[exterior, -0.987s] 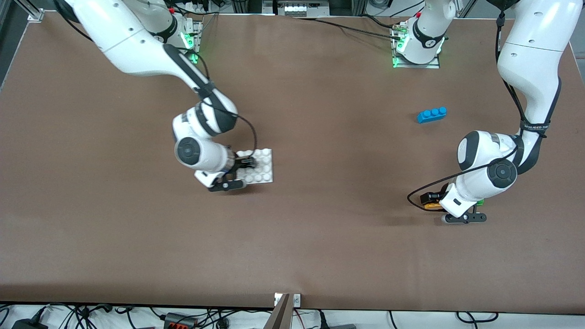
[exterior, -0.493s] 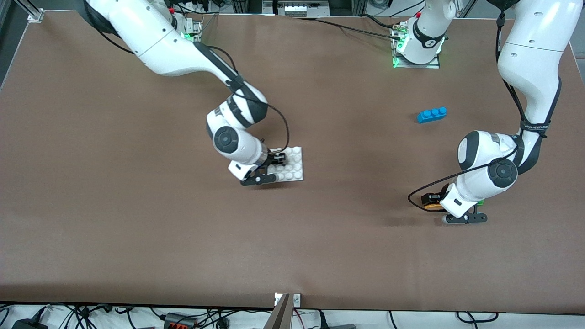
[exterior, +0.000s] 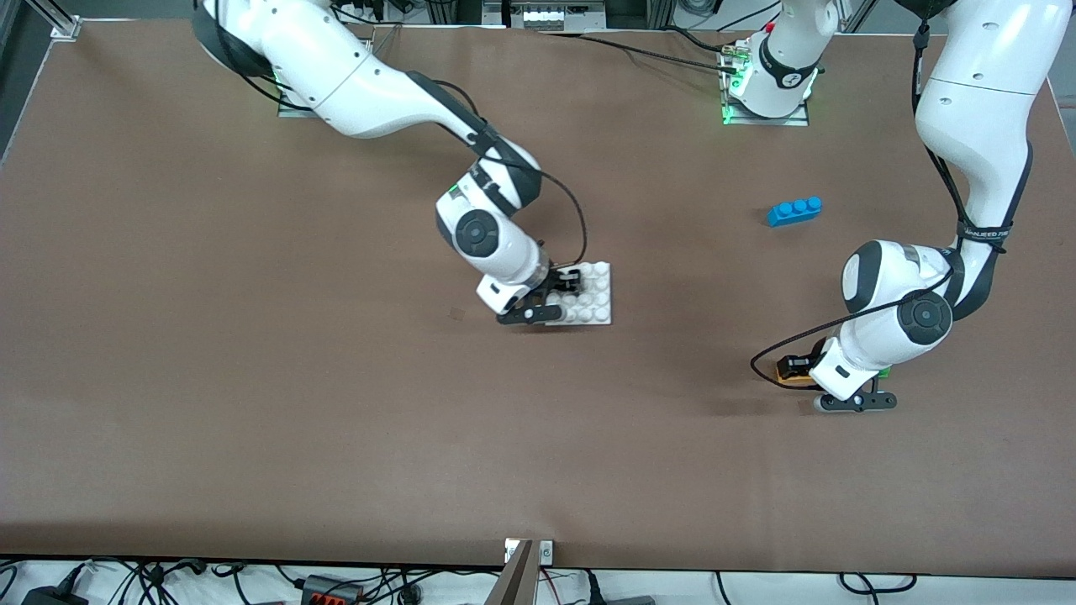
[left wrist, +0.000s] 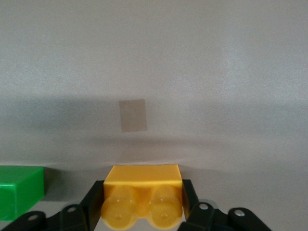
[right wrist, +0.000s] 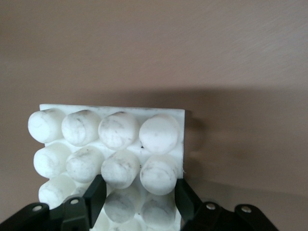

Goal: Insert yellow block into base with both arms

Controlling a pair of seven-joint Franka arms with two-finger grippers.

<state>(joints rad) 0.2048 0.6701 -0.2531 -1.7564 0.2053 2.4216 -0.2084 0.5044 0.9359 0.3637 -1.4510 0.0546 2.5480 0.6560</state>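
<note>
1. The right arm's black two-finger gripper is at the middle of the front view, and it grips the flat square white plastic base with round studs at one edge.
2. In the right wrist view, the black fingers are closed on a row of studs of the base, which hangs a little above the brown counter; its shadow falls on the surface below.
3. The left arm's black gripper is low at the lower right of the front view, near the left arm's end of the counter.
4. In the left wrist view, this gripper is closing on the small yellow-orange plastic block with two round studs, one finger on each side.
5. A small green plastic brick lies just beside the yellow block, at the lower left corner of the left wrist view.
6. A longer blue plastic brick with three studs lies on the counter in the upper right part of the front view, well apart from both grippers.
</note>
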